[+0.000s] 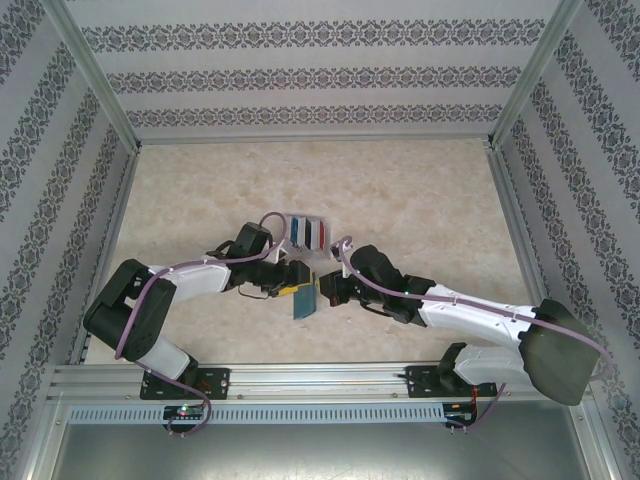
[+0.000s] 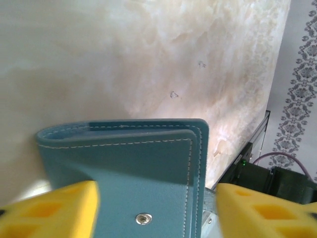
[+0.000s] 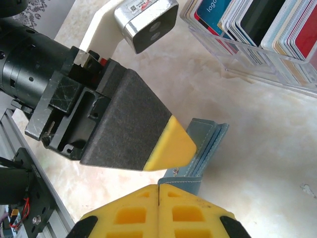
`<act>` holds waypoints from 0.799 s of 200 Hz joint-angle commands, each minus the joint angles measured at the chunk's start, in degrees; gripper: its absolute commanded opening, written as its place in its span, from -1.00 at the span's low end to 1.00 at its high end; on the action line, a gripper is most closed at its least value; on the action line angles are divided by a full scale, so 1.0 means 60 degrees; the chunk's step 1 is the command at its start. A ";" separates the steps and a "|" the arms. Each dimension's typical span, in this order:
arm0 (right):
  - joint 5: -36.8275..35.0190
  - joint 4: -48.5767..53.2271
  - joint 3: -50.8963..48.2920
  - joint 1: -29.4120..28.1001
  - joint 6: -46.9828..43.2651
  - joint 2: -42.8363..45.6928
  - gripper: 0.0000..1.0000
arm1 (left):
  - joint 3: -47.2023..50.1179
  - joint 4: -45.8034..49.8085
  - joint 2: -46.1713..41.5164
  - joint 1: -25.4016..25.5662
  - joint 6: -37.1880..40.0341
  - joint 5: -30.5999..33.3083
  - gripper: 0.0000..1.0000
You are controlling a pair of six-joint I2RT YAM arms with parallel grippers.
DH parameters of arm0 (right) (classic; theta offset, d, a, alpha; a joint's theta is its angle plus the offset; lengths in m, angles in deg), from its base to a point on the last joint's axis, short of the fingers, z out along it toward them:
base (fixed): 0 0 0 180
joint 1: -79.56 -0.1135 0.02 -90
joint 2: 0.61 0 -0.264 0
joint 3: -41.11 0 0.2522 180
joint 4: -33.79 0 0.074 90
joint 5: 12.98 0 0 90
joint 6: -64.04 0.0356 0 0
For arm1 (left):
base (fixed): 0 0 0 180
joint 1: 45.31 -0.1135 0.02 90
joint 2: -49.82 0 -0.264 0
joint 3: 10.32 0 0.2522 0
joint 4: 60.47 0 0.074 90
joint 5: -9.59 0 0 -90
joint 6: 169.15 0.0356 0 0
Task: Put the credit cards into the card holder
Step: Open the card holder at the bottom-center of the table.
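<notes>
**Teal wallet on edge between two yellow-tipped grippers**

Nearest the lens, at the bottom of the right wrist view, the right gripper's (image 3: 158, 191) ribbed yellow plastic fingertips are pressed together seam to seam. The stitched lower edge of the card holder (image 3: 208, 141) looks caught at their tips. The card holder is a soft, leather-like teal bifold with pale stitching, seen here almost edge-on so its layers fan out.

In the left wrist view it (image 2: 138, 163) fills the lower centre. Its rounded fold is at the left, its stitched corner at the upper right, and a small metal snap (image 2: 143, 218) sits near the bottom edge. The left gripper (image 2: 156, 213) straddles it with its jaws apart. One blocky yellow fingertip (image 2: 64, 210) at the lower left overlaps the wallet's face. The other, at the lower right, stands just clear of the stitched edge.

In the top view the wallet (image 1: 305, 300) is a dark teal slab at the centre of the frame. The left gripper (image 1: 288, 282) is just to its upper left and the right gripper (image 1: 322, 290) just to its right.

The credit cards (image 3: 247, 20) are thin and glossy, in blue, red, black and white. They stand on edge in a clear plastic rack (image 3: 257, 59) at the upper right of the right wrist view, near the wallet but not touching it. Everything sits over a pale marbled table (image 2: 124, 59).
</notes>
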 commanded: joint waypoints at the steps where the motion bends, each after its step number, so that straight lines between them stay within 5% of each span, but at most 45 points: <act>1: 0.0092 -0.0241 0.0293 0.0070 -0.0022 0.0279 -1.00 | -0.0359 0.0795 -0.0011 -0.0102 0.0636 0.0115 0.49; 40: 0.0169 -0.0251 0.0239 0.0316 -0.0084 0.0433 -1.00 | -0.0674 0.1396 0.0054 -0.0133 0.1098 0.0335 0.46; 160: -0.1466 0.0952 -0.1105 0.0845 0.0664 0.1542 -1.00 | -0.0341 0.1461 -0.0223 -0.0236 0.1588 0.0739 -0.54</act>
